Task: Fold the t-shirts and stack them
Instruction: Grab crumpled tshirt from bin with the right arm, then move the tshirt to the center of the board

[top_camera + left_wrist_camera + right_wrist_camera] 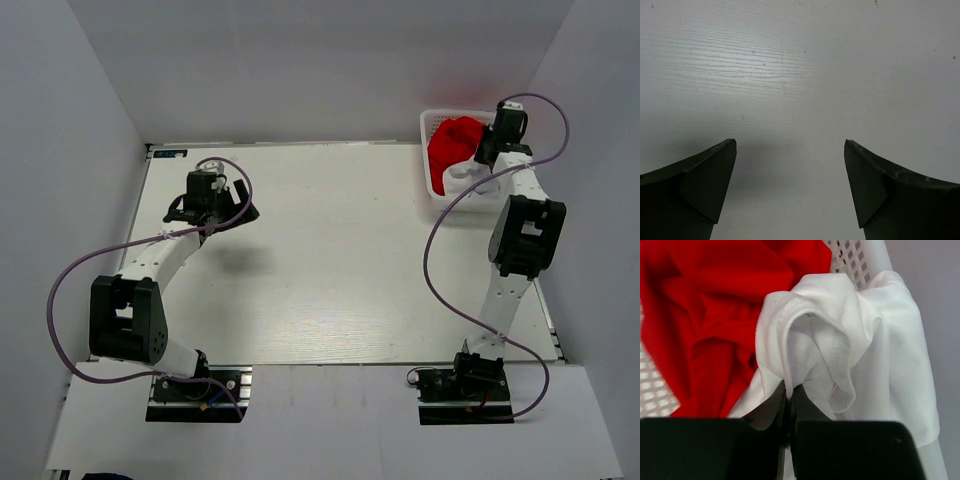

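Nearest us, both arm bases sit bolted at the desk (pixel 340 260) edge. The left arm (pixel 165 255) bends in over the left part of the desk. The left jaws are spread wide and hang over bare wood-grain surface, holding nothing. We read this as a waiting pose, parked to one side so the middle of the desk is free for laying cloth out.

Further on, the right arm (pixel 525 235) stretches up the right side to the far right corner, where the white lattice basket (pixel 855 262) stands. Neither shirt is on the desk yet. Both lie crumpled in the basket, the red t-shirt (pixel 715 300) on the wrist camera's left. The white t-shirt (pixel 865 340) is bunched to its right and seems to drape over the basket's rim.

The right jaws are pressed together, pinching a raised fold of the white t-shirt between the tips (hem stitching shows just above the pinch). Taking a raised ridge makes sense to us: thin tips get something to bite. It also avoids catching the red t-shirt, which touches the white one just beside the pinch.

Our judgement is that the step in hand is lifting the white t-shirt out, with folding and stacking not begun. The grip is on a thin fold, so it could slip, or the red t-shirt may drag along.
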You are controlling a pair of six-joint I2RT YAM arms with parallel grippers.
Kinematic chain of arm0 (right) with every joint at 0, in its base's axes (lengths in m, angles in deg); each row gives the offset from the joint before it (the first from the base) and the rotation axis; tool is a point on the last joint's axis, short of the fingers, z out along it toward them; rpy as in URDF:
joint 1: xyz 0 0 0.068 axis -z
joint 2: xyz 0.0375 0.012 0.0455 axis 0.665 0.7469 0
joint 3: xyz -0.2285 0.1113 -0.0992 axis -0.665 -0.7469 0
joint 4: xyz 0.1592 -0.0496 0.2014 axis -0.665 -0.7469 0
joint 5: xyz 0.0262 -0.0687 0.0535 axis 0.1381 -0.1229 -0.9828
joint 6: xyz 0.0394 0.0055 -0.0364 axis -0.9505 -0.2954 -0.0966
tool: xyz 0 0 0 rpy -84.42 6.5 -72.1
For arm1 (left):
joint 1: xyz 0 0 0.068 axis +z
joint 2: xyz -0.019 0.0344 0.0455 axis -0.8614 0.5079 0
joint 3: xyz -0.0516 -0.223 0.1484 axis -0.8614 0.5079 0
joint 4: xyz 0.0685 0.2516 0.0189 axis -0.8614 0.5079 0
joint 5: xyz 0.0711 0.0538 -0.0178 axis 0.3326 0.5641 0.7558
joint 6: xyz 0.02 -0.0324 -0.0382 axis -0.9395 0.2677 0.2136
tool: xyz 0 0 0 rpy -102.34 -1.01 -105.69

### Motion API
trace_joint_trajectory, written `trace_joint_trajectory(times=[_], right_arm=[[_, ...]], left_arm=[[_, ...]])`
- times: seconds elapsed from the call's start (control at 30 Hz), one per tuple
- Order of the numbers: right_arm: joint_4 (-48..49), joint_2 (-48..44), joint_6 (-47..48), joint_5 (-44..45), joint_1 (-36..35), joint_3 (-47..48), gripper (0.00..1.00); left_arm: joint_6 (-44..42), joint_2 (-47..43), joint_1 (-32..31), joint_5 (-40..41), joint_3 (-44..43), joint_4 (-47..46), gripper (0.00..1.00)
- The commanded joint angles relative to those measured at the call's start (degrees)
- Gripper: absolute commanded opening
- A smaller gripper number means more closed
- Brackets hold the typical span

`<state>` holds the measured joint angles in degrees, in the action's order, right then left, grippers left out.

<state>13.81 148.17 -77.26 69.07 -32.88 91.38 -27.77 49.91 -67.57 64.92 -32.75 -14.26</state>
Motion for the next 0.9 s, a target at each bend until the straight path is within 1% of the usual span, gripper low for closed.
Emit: trace_joint_trajectory(times=[0.0,0.07,0.1,0.17,0.2,0.33,0.4,0.43,0.47,0.5,0.53,0.57,0.63,0.67,0.7,0.73,0.77,0.8,0.83,0.87], right_arm=[[6.65,-11.81,-0.71,-7.47,0.34,-1.45,0.0],[7.53,-14.3,-0.71,-9.76,0.17,-1.55,0.0],[6.4,-17.35,-0.36,-12.91,-0.01,-0.59,0.0],[4.64,-18.78,-0.35,-14.6,-0.79,1.61,0.0],[3.07,-20.09,-0.7,-18.7,-1.23,5.1,0.0],[0.07,-21.78,-1.49,-28.73,-3.95,11.45,0.0],[0.59,-22.57,-2.9,-32.88,-5.36,14.52,0.0],[1.03,-22.66,-3.51,-37.94,-7.54,14.97,0.0],[3.29,-23.0,-4.74,-39.64,-8.26,16.89,0.0],[4.27,-22.75,-5.71,-41.4,-10.62,17.52,0.0],[5.85,-22.31,-6.67,-46.72,-12.56,18.48,0.0],[7.34,-21.87,-8.25,-47.47,-13.53,21.54,0.0],[10.67,-21.69,-9.58,-49.83,-16.61,22.44,0.0],[12.7,-22.39,-12.28,-50.81,-19.23,19.66,0.0],[18.99,-22.65,-13.35,-52.47,-19.95,18.42,0.0],[20.7,-22.92,-14.32,-53.36,-20.57,17.45,0.0],[22.02,-23.7,-15.64,-56.85,-21.79,14.83,0.0],[25.87,-23.8,-17.48,-57.67,-22.07,11.58,0.0],[27.04,-24.41,-18.8,-58.9,-22.5,7.81,0.0],[28.0,-24.76,-19.33,-59.26,-23.03,5.94,0.0]], left_arm=[[-1.0,-1.94,-0.25,-1.34,-1.83,0.12,0.99],[-1.0,-3.25,-0.25,-1.34,-1.83,0.12,0.99],[-1.0,-4.3,-0.25,-1.34,-0.44,0.12,0.99],[-1.0,-5.62,-0.25,-1.34,0.89,-0.49,0.99],[-1.0,-6.33,-0.25,-1.34,2.02,-0.49,0.99],[-1.0,-9.23,-0.25,-1.34,3.43,-0.49,0.99],[-0.48,-10.55,-0.25,-1.34,4.23,-0.49,0.99],[-0.48,-11.77,-0.25,-1.34,5.02,-0.49,0.99],[0.22,-12.39,-0.25,-1.34,5.81,-1.01,0.99],[1.18,-12.92,-0.25,-1.34,6.42,-1.02,0.99],[2.15,-13.97,-0.25,-0.56,6.43,-1.02,0.99],[3.2,-14.59,-0.25,0.32,6.43,-0.24,0.99],[5.23,-16.34,-0.25,1.73,8.0,-0.23,0.99],[6.11,-18.01,-0.25,2.35,8.01,0.56,0.99],[7.16,-18.72,-0.25,4.44,8.71,1.09,0.99],[8.91,-19.33,-0.25,5.42,8.72,3.0,0.99],[8.93,-19.86,-0.25,6.12,8.72,3.81,0.99],[9.8,-20.91,-0.25,7.78,8.72,4.51,0.99],[12.33,-21.62,-0.25,9.19,8.72,6.17,0.99],[13.49,-22.41,-0.25,11.47,8.72,6.19,0.99]])
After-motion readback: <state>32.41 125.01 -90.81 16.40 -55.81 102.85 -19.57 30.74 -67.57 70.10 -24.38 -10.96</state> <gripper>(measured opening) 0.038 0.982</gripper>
